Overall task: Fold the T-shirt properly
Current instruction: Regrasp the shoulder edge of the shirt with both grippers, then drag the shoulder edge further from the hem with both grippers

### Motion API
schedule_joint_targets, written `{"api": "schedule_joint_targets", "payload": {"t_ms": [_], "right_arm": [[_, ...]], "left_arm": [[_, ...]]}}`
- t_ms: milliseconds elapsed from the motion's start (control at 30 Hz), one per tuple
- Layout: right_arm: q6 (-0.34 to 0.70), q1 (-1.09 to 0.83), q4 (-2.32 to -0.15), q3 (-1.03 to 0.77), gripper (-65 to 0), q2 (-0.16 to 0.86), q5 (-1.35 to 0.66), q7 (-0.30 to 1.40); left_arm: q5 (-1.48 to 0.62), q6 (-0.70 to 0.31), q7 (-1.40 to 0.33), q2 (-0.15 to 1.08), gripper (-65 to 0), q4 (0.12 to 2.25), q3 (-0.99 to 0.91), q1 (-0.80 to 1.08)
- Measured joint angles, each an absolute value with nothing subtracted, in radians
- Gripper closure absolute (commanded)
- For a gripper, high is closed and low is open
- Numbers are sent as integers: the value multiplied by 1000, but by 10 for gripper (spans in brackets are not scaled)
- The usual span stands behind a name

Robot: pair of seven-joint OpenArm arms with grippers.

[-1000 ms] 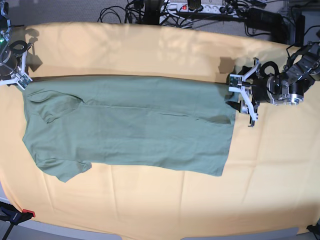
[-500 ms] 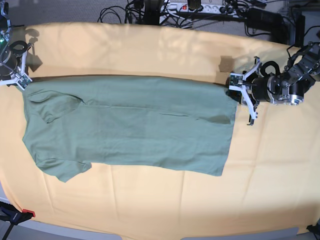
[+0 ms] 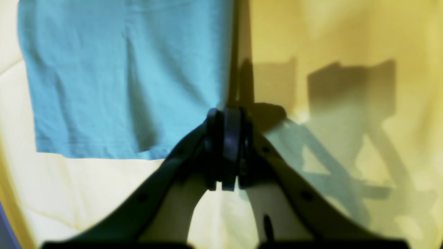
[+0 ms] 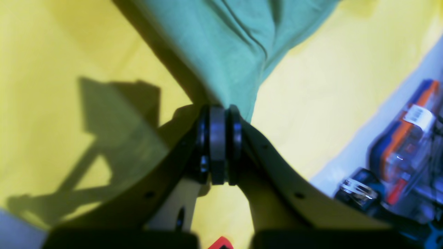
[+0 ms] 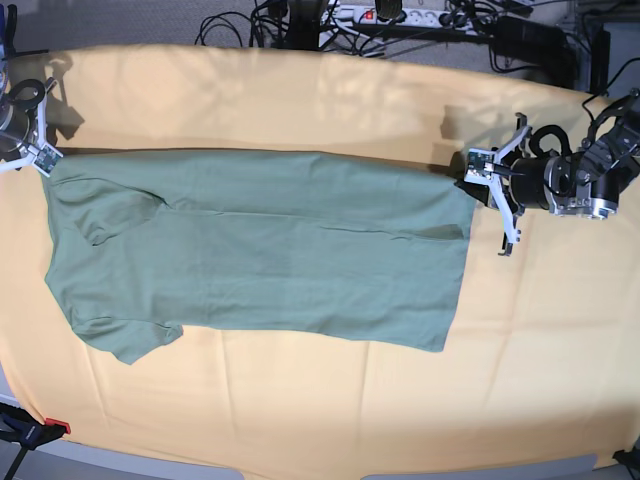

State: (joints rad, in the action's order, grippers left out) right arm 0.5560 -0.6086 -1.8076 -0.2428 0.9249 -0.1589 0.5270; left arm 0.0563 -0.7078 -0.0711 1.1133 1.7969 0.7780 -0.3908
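The sage-green T-shirt (image 5: pixel 260 250) is held up by its far edge over the yellow-orange table cloth (image 5: pixel 300 100), with the sleeves at the base view's left and the hem at its right. My left gripper (image 5: pixel 472 180) is shut on the hem's far corner. In the left wrist view its jaws (image 3: pixel 225 114) meet at the edge of the shirt (image 3: pixel 121 76). My right gripper (image 5: pixel 44 163) is shut on the shoulder corner at the far left. In the right wrist view the shirt (image 4: pixel 235 45) runs down into the shut jaws (image 4: pixel 218 110). The neck tag is hidden.
A power strip and cables (image 5: pixel 400 15) lie behind the table's back edge. A red-handled clamp (image 5: pixel 40 430) sits at the front left corner. Orange and blue items (image 4: pixel 408 138) lie off the table's edge in the right wrist view.
My left gripper has closed on the hem corner and risen slightly. My right gripper has barely moved.
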Motion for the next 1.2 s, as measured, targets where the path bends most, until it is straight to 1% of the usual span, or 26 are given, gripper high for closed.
{"api": "schedule_joint_targets", "payload": {"t_ms": [167, 300, 467, 533, 767, 900, 967, 1200], "right_arm": [[652, -610, -1849, -243, 0, 990, -264, 627], [699, -611, -1887, -243, 0, 1014, -371, 714], [700, -612, -1892, -243, 0, 1025, -477, 805], [700, -635, -1893, -243, 0, 1033, -499, 813], [699, -759, -1974, -243, 0, 1047, -496, 900], [699, -820, -1990, -243, 0, 1047, -498, 900], [700, -846, -1990, -243, 0, 1047, -459, 900], [700, -900, -1990, -244, 0, 1047, -427, 899]], "left_arm": [[23, -704, -68, 1172, 0, 1844, 778, -391], [-16, -704, -67, 1220, 0, 1868, 778, -391], [-47, -704, -63, 1263, 0, 1876, 778, -391], [-84, -704, -63, 1279, 0, 1876, 778, -390], [-104, -698, -68, 1322, 0, 1951, 778, -307], [-74, -697, -67, 1354, 0, 1978, 778, -257], [-72, -697, -67, 1371, 0, 1981, 778, -239], [-75, -697, -59, 1430, 0, 2015, 778, -177]]}}
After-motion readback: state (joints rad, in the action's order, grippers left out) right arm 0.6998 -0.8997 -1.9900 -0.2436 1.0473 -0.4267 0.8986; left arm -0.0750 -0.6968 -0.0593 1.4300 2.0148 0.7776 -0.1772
